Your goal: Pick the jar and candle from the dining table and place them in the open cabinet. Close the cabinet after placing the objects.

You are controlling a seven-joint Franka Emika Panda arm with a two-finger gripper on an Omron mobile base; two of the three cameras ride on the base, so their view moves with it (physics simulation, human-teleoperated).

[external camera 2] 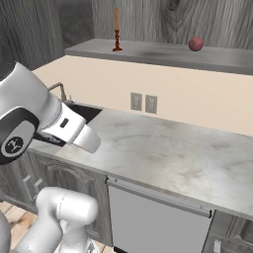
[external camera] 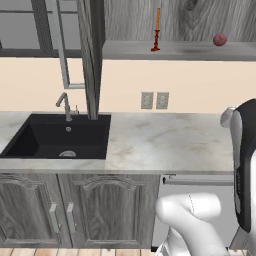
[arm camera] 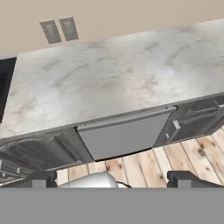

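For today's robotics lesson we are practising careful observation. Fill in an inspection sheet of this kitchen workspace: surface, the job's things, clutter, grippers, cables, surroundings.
Surface: marble counter, bare beside the black sink.
Job's things: candle stands upright on the cabinet shelf, door open; round red jar on the same shelf.
Clutter: nothing seen.
Grippers: gripper open, jaws wide and empty, looking at the counter edge and dishwasher front.
Cables: nothing seen.
Surroundings: two wall outlets, faucet, arched base cabinets, wood floor.
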